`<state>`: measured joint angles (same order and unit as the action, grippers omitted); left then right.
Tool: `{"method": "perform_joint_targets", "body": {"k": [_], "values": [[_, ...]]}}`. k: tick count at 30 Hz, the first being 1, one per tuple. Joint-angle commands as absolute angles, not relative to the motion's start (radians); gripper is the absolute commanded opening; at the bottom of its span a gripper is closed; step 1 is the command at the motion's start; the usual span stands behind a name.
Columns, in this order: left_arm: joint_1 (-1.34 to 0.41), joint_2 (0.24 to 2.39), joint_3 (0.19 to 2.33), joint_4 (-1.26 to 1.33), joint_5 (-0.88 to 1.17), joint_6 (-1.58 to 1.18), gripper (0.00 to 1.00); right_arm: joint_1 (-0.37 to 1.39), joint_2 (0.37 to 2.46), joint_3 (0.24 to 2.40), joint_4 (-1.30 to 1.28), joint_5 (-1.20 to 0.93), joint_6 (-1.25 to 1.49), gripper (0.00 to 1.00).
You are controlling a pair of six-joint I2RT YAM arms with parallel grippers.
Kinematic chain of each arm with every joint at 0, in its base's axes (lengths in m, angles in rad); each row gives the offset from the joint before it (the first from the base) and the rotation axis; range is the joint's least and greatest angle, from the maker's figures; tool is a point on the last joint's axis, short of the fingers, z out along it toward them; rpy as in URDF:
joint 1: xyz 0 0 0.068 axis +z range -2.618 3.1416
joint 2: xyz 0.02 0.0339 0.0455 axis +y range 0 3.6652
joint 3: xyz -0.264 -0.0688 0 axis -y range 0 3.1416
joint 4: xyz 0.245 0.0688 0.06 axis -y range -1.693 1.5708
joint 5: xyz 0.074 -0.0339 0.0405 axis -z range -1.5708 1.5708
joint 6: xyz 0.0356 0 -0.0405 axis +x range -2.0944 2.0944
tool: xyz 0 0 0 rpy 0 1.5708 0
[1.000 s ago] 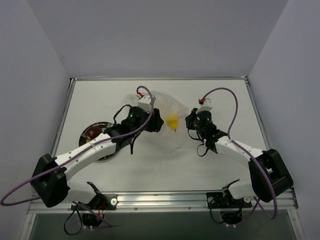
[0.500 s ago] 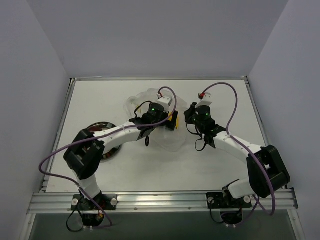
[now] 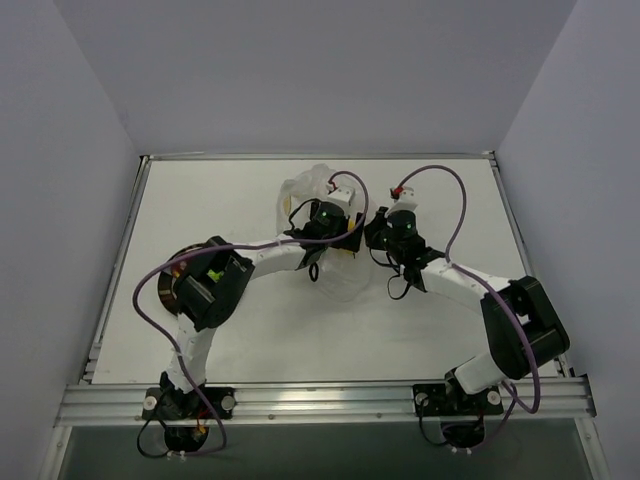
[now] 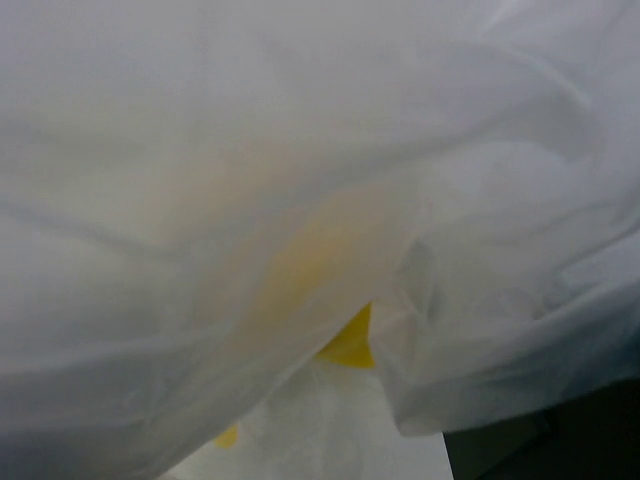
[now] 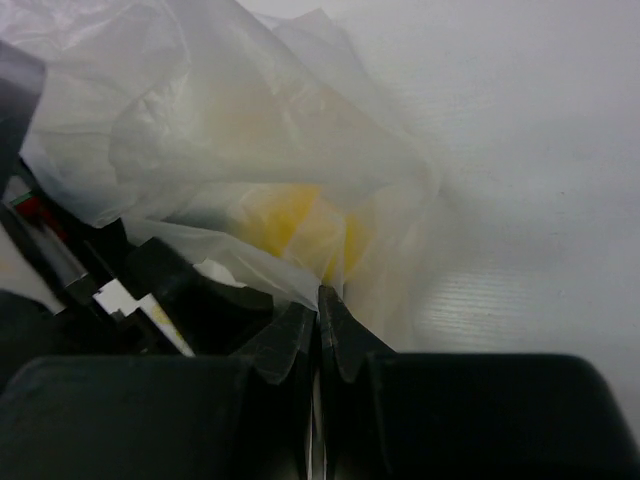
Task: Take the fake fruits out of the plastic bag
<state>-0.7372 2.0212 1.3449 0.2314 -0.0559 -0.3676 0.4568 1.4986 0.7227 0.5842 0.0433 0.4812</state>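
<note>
A yellow fruit (image 4: pixel 350 342) lies between your grippers, toward the counter's far edge.
Your right gripper (image 5: pixel 320 296) pinches the bag (image 5: pixel 200 110); the left gripper (image 3: pixel 340 232), seemingly nearer, hides its jaws.

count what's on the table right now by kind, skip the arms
plastic bag: 1
yellow fruit, seen through the bag film: 2
plate, mostly hidden under the left arm: 1
green fruit, on the plate: at least 1
red fruit, on the plate: at least 1
Total: at least 6
Green and red fruit show in the top view.
</note>
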Motion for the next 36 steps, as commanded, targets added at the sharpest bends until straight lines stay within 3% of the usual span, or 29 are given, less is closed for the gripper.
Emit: {"method": "perform_joint_targets", "body": {"k": [1, 3, 6, 7, 9, 11, 19, 31, 36], "values": [[-0.727, 2.068, 1.434, 0.304, -0.090, -0.353, 0.94, 0.448, 1.508, 0.755, 0.647, 0.011, 0.491, 0.00], [-0.727, 2.089, 1.448, 0.322, -0.109, -0.347, 0.98, 0.448, 1.508, 0.752, 0.649, 0.011, 0.492, 0.00], [-0.723, 2.109, 1.462, 0.344, -0.127, -0.342, 0.71, 0.442, 1.499, 0.744, 0.649, 0.011, 0.489, 0.00], [-0.718, 2.111, 1.460, 0.353, -0.135, -0.339, 0.52, 0.439, 1.494, 0.739, 0.649, 0.011, 0.489, 0.00], [-0.715, 2.105, 1.444, 0.368, -0.140, -0.341, 0.38, 0.430, 1.480, 0.730, 0.649, 0.011, 0.491, 0.00], [-0.713, 2.071, 1.416, 0.399, -0.138, -0.347, 0.30, 0.425, 1.471, 0.721, 0.649, 0.011, 0.491, 0.00], [-0.726, 1.833, 1.174, 0.497, -0.031, -0.423, 0.22, 0.403, 1.499, 0.722, 0.652, 0.044, 0.489, 0.00], [-0.721, 1.542, 0.950, 0.546, 0.136, -0.598, 0.22, 0.420, 1.482, 0.647, 0.686, 0.081, 0.506, 0.00], [-0.713, 1.421, 0.878, 0.563, 0.184, -0.664, 0.22, 0.510, 1.454, 0.649, 0.650, 0.167, 0.453, 0.00]]}}
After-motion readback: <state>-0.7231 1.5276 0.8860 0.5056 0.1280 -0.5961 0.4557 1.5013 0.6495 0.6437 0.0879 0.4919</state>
